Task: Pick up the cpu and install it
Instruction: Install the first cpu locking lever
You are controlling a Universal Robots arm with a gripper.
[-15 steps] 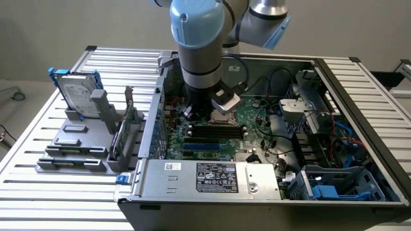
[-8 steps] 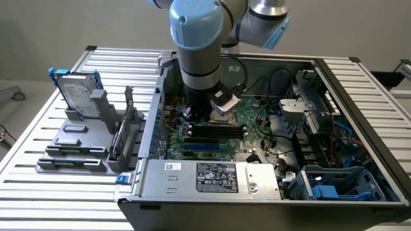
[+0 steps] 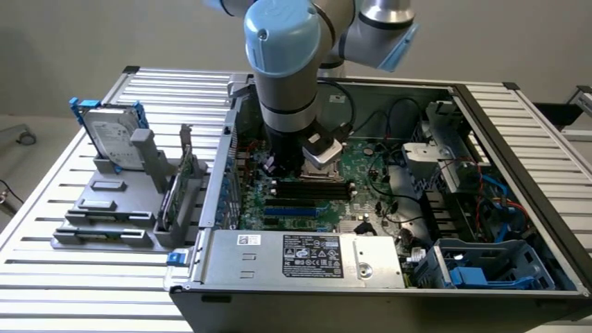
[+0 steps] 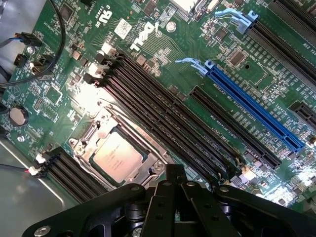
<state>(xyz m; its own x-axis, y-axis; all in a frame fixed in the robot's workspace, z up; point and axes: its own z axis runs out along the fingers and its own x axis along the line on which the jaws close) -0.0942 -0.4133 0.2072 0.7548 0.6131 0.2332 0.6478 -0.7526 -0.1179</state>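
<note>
CPU [image 4: 117,156] first, as the wrist view has it: the small square chip with its dull silver top lies flat inside the metal-framed socket [image 4: 96,129] on the green motherboard [image 4: 163,42], seated level within the frame. Just beside the socket run long black memory slots [image 4: 163,116], parallel to one another, and further across the board lies a long blue expansion slot [image 4: 254,113] with a pale blue latch at its end. A round coin battery [image 4: 18,115] sits near the board's edge. The black claw [image 4: 175,197] fills the near foreground, close above the board and just beside the socket; its fingers are drawn together with nothing between them, and they do not touch the chip.

From the exterior view, the arm [image 3: 287,69] reaches down into an open computer case [image 3: 518,139] lying on its side on a slatted metal worktop [image 3: 55,291]. The wrist sits low over the middle of the motherboard, with the socket's metal frame showing just beside it toward the exterior view's right. A silver power supply [image 3: 306,258] with a label lies along the near edge of the case. On the worktop at the exterior view's left stands a grey fixture [image 3: 111,208] holding an upright silver hard drive [image 3: 113,135] with blue side brackets, well apart from the case's interior.
</note>
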